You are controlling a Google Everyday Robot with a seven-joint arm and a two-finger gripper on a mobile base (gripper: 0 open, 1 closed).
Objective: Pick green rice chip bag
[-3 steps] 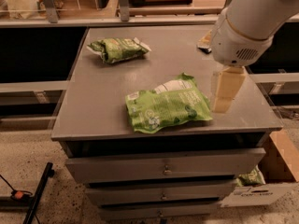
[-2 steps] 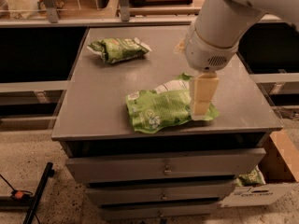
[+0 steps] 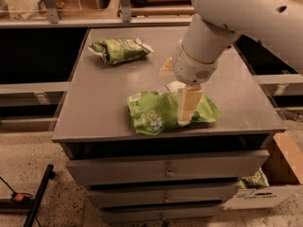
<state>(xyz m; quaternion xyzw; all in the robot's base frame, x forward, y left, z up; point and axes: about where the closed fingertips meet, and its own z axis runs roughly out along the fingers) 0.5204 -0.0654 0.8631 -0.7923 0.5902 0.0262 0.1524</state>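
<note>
The green rice chip bag [image 3: 156,111] lies flat near the front edge of the grey cabinet top [image 3: 99,103], a bright-green pouch with round white-green graphics and a white panel at its far end. My gripper [image 3: 185,118] hangs from the white arm [image 3: 208,41] and points down over the right-middle of the bag, its cream fingers [image 3: 188,104] at or just above the bag's surface. The fingers hide part of the bag.
A smaller, duller olive-green bag [image 3: 119,50] lies at the back left of the top. One of my gripper's fingers shows behind the arm. Drawers [image 3: 165,170] are below the top. A cardboard box [image 3: 270,183] stands on the floor at the right.
My arm and gripper have moved left, from beside the bag's right edge to over the bag itself. The bag has not moved.
</note>
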